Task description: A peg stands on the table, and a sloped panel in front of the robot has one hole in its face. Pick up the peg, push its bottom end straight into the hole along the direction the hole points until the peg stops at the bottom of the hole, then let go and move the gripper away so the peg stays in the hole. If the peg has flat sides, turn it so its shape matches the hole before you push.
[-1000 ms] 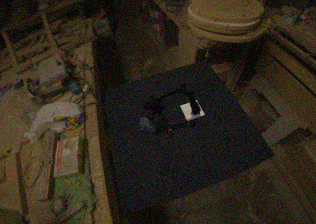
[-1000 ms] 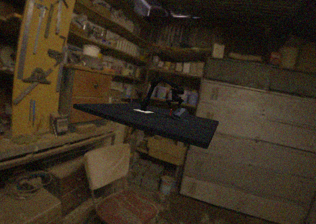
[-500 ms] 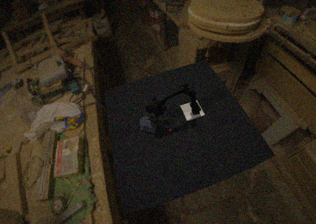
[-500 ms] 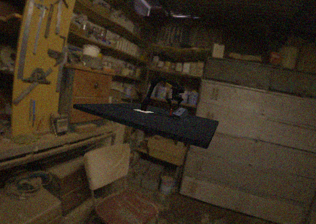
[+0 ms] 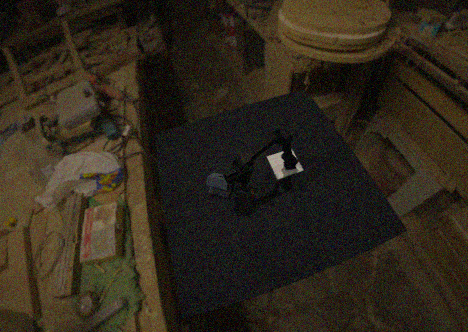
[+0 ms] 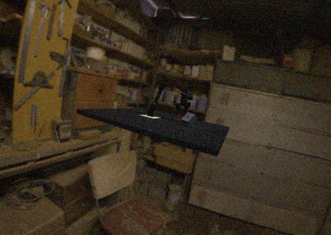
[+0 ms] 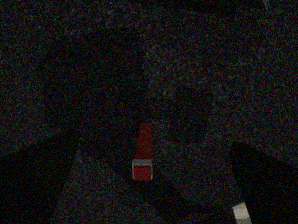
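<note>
Wrist view shows the small red peg (image 7: pixel 143 152) standing untouched on the dark bench (image 7: pixel 100 216) beneath the pincer (image 7: pixel 143 209), its jaws spread wide and empty, with pick-up, insertion into the sloped panel (image 5: pixel 217 183) and release all ahead.

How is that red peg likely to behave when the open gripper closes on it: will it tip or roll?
The red peg stands upright, tall and narrow, so an off-centre nudge would probably tip it. Its top looks square, so the flat sides should resist rolling and give the pads a steady hold. It looks rigid. The gripper is open and above it, holding nothing.
</note>
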